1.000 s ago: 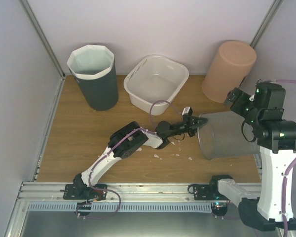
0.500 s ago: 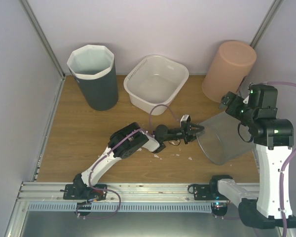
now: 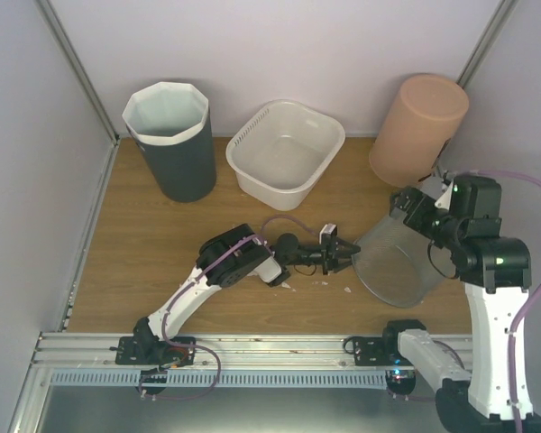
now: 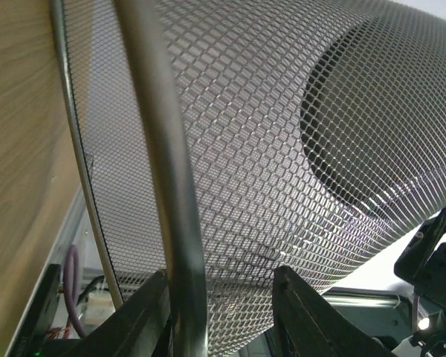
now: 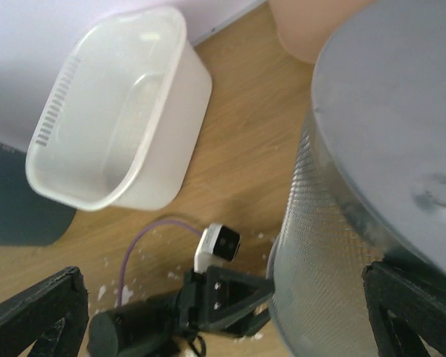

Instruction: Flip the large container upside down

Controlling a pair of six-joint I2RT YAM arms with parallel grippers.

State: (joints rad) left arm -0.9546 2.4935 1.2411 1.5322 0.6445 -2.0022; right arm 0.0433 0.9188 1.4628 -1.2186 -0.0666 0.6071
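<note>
The grey wire-mesh cylindrical bin [image 3: 392, 263], probably light yet stiff, looks best taken at its rim wire [image 4: 175, 186], straddled by the parted left gripper [image 4: 219, 301], the right gripper [image 3: 404, 200] also spread

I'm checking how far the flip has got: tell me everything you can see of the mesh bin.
The mesh bin is a round, grey wire-mesh container with a metal rim and a solid dark base. It is tilted at the right of the table, mouth down toward the left gripper, base up toward the right gripper. The left jaws straddle its rim, open; the right jaws stand wide by its base.
</note>
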